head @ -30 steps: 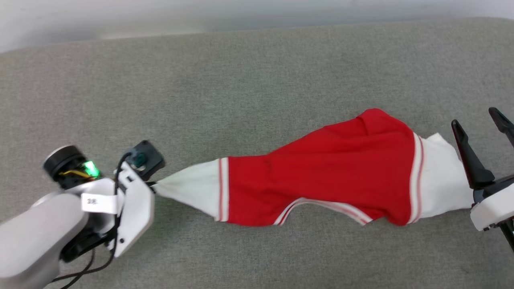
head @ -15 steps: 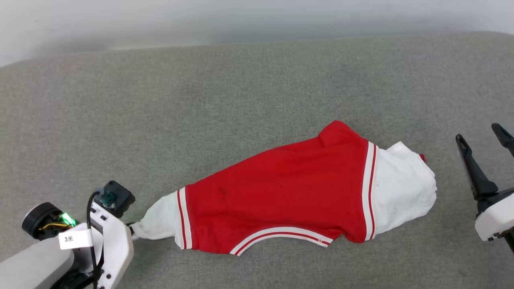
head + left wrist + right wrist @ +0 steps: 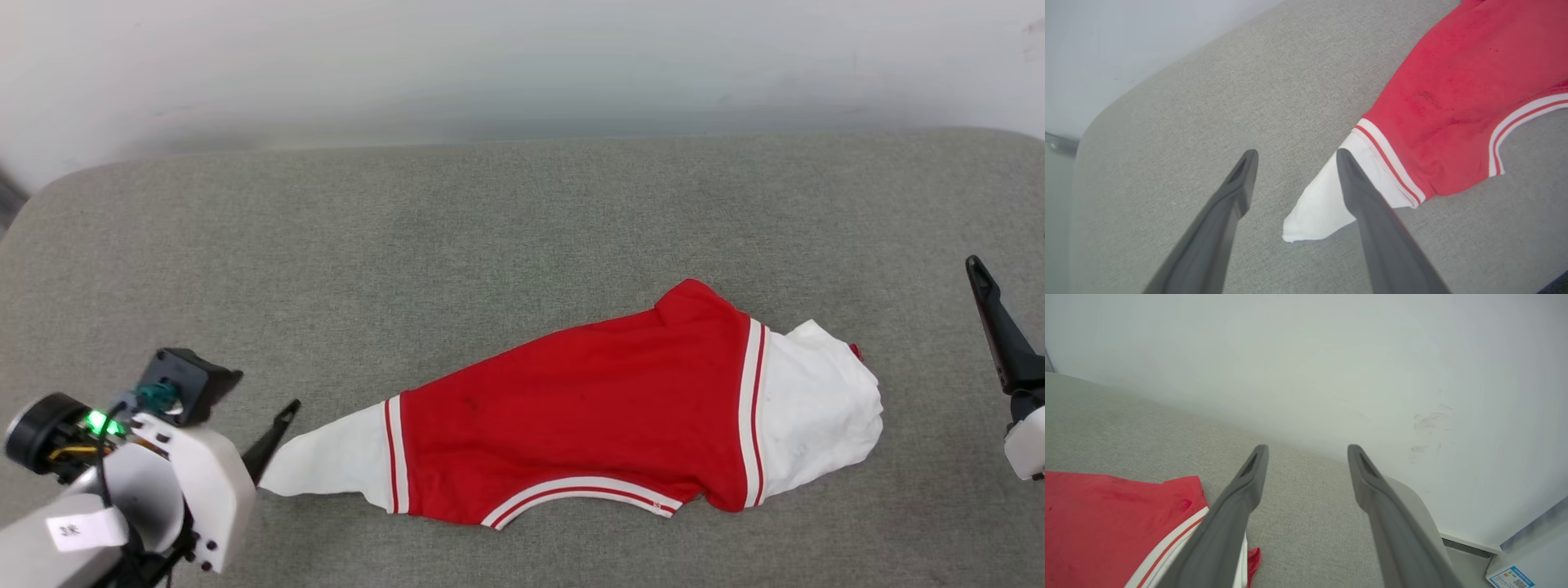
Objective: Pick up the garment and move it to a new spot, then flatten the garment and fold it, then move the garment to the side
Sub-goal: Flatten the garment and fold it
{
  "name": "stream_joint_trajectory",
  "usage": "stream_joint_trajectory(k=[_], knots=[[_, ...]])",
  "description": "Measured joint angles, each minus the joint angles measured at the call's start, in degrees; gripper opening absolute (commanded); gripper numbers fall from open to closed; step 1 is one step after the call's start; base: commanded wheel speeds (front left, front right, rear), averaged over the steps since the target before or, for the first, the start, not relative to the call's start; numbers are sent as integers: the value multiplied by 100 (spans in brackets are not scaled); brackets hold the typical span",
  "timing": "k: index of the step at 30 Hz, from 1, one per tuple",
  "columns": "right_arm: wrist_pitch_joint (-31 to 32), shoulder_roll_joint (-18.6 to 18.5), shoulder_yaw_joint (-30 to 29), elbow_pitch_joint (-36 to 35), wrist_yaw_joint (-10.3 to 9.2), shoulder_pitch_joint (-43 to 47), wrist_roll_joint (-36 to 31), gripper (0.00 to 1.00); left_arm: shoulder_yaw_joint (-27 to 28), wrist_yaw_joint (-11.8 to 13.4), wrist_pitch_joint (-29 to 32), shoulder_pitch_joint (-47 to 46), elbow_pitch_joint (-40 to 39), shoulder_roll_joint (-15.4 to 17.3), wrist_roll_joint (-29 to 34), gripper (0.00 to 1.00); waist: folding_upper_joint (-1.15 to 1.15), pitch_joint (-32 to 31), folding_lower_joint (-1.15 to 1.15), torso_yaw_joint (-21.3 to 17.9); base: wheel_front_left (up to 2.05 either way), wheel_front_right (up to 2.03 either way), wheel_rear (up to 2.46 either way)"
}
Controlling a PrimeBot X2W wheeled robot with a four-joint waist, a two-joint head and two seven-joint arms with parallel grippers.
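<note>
1 garment (image 3: 571, 416) lying, left gripper (image 3: 1296, 152) spread

One garment (image 3: 571, 425), two end effectors (image 3: 1296, 152) (image 3: 1308, 448)

A white tag (image 3: 73, 529) behind the left gripper (image 3: 1296, 153) reads "3" plus an unclear character; the sticker (image 3: 1511, 578) right of the right gripper (image 3: 1308, 448) is illegible.
</note>
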Motion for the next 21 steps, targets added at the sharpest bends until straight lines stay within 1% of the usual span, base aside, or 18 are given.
stream_joint_trajectory(k=[4, 6, 7, 11, 16, 19, 21], knots=[[71, 10, -14, -142, 0, 10, -12, 100, 212, 78, -29, -166, -118, 181, -4, 100, 0, 4, 0, 13, 0, 0, 0], [93, 31, 7, -198, 0, 26, -35, 100, 327, -4, 68, -366, -75, 231, -109, 100, 0, 36, 0, 7, 0, 0, 0], [94, 44, 21, -220, 0, 25, -38, 100, 342, -55, 209, -465, -45, 278, -120, 100, 0, 58, 0, -2, 0, 0, 0], [101, 94, 115, -271, 0, 16, -90, 100, 287, -416, 971, -769, 119, 315, -354, 100, 0, 164, 0, -58, 0, 0, 0], [96, 135, 224, -272, 0, -66, -110, 100, 20, -961, 2019, -1058, 448, 219, -634, 100, 0, 322, 0, -163, 0, 0, 0], [87, 157, 287, -261, 0, -153, -127, 100, -157, -1182, 2496, -1118, 671, 99, -750, 100, 0, 423, 0, -243, 0, 0, 0], [78, 167, 320, -243, 0, -197, -130, 100, -280, -1289, 2685, -1123, 827, 20, -759, 100, 0, 493, 0, -296, 0, 0, 0]])
